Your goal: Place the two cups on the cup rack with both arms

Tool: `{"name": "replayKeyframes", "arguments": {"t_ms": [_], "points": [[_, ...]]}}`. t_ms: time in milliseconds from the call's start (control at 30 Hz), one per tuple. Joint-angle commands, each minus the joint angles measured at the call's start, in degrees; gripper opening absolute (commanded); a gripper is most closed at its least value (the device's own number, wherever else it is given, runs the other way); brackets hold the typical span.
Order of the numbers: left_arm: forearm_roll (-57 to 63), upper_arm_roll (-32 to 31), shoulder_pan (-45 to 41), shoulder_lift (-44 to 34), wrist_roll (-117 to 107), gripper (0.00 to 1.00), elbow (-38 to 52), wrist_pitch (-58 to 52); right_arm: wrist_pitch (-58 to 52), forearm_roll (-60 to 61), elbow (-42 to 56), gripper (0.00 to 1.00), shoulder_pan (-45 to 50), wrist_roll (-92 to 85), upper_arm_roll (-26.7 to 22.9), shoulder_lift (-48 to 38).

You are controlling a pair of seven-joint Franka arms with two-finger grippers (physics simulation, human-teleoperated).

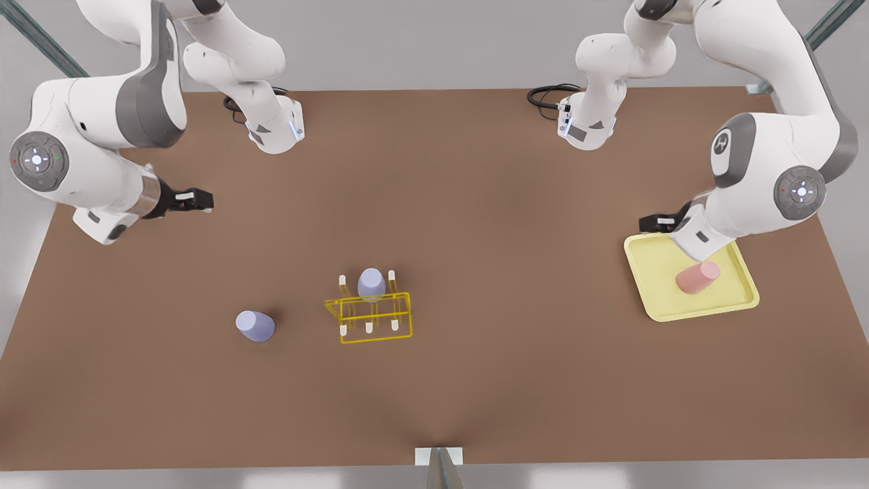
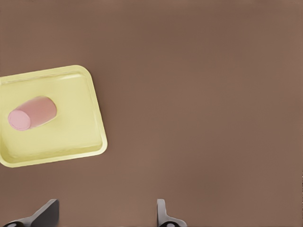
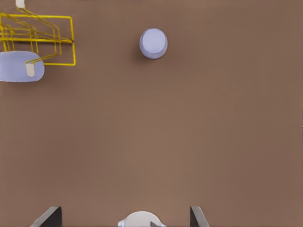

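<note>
The cups come first, going from the front view's left. One purple cup (image 1: 255,326) stands by itself on the brown table (image 1: 475,204), near the rack but not touching it. The yellow rack (image 1: 372,314) is in the middle of the table. It has white-tipped pegs, and a second purple cup (image 1: 371,284) sits on a peg in the back row. The pink cup (image 1: 697,278) stands upside down in the pale yellow tray (image 1: 655,305), over on the front view's right.

The right gripper (image 1: 197,200) is on the front view's left. It hangs over bare table, well apart from the cups. Its fingers (image 3: 49,216) are spread wide and hold nothing.

The left gripper (image 1: 653,223) is on the front view's right, by the far edge of the tray. The pink cup is near it, but they do not touch. Its fingers (image 2: 163,215) are also spread wide, with only table between them.

I cannot read any words or labels on the things.
</note>
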Motion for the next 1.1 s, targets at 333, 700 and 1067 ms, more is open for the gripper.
{"name": "replayKeyframes", "arguments": {"t_ms": [333,700,1067], "points": [[-1.68,6.15,16.64,15.74,19.36,1.00,-2.96,29.74,47.72,0.34,-2.17,1.00,-2.58,-1.71,0.11,28.34],[0.52,10.19,16.20,15.48,20.68,1.00,-15.00,34.92,55.82,2.19,-12.55,1.00,-2.32,-1.80,0.37,27.81],[0.43,10.72,16.03,16.53,20.33,1.00,-20.19,35.36,55.82,1.66,-15.71,1.00,-1.88,-2.50,0.37,29.48]]}}
